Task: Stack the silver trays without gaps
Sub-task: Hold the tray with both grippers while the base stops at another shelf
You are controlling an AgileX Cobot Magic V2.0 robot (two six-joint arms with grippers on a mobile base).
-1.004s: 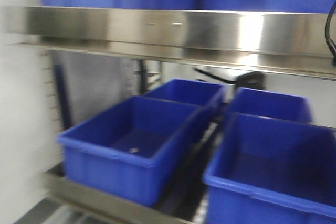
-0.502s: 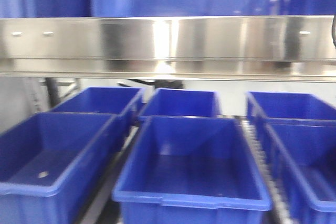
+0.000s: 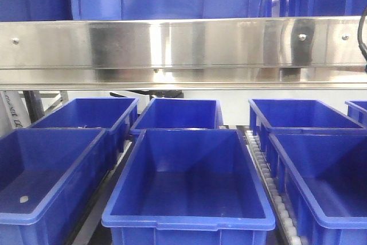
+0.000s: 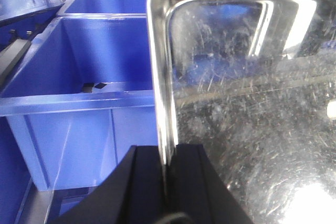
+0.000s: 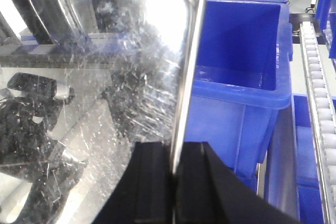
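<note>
A scratched, shiny silver tray (image 4: 252, 87) fills the right of the left wrist view. My left gripper (image 4: 167, 156) is shut on its left rim, one black finger on each side. In the right wrist view a silver tray (image 5: 94, 87) fills the left side, and my right gripper (image 5: 176, 156) is shut on its right rim. The tray is held up in front of blue bins. No tray or gripper shows in the front view.
A long steel shelf rail (image 3: 183, 50) with screws crosses the front view, with blue bins above it. Below it stand several open blue bins (image 3: 189, 182) in rows. A roller track (image 5: 320, 103) runs beside the bins on the right.
The front view has swung from an angled look at the shelf to facing it squarely, and the blur has cleared. The bins now sit centred under the rail.
</note>
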